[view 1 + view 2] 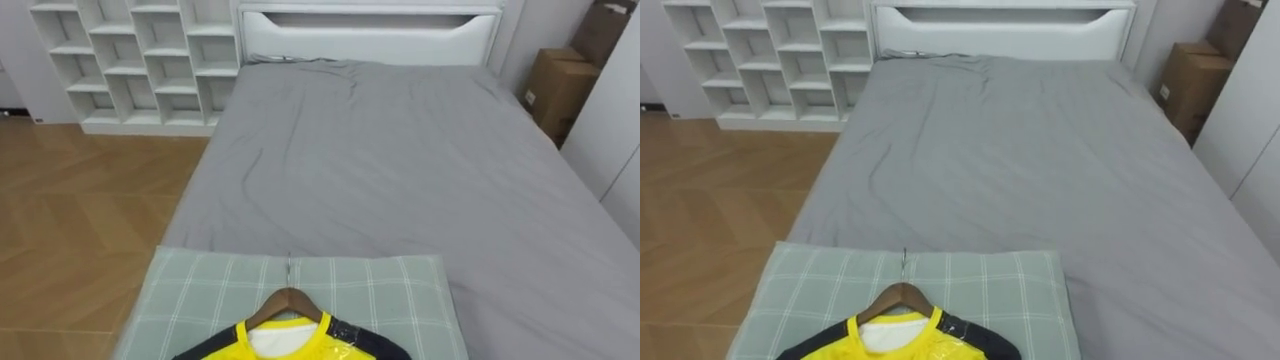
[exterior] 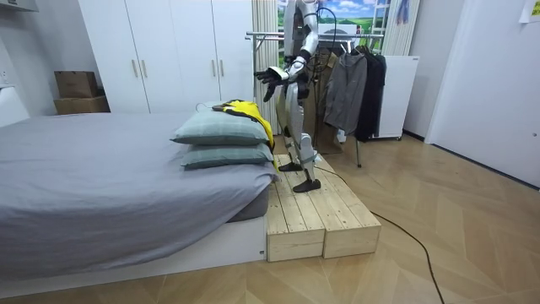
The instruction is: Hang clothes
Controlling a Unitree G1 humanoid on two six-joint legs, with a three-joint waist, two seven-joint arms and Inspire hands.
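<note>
Robot is on the wooden platform [image 2: 312, 215] at the foot of the bed [image 1: 400, 170], facing it, with the clothes rack [image 2: 268, 35] at its right side.

Left hand [image 2: 272, 78] is raised in front at about waist height, fingers spread, holding nothing. Right hand sits just beyond it in the room view, can't tell its state.

Yellow shirt [image 2: 246, 110] is already on the wooden hanger [image 1: 288, 298], lying flat on the top checked pillow [image 1: 200, 290] at the bed's near end. It's forward of and below the left hand, well short of contact.

Key geometry:
- Hanger bar runs left-right across the robot's front.
- Its hook points straight away, toward the headboard [image 1: 370, 35].
- The neck lies slightly left of the view's centre, so I'd judge the left hand marginally better placed.

Next move probably calls for a reach down and forward, closing round the neck below the hook. After that, a turn of about a quarter circle to the rack.

Risk: the shirt trailing off the pillow edge during the lift.
</note>
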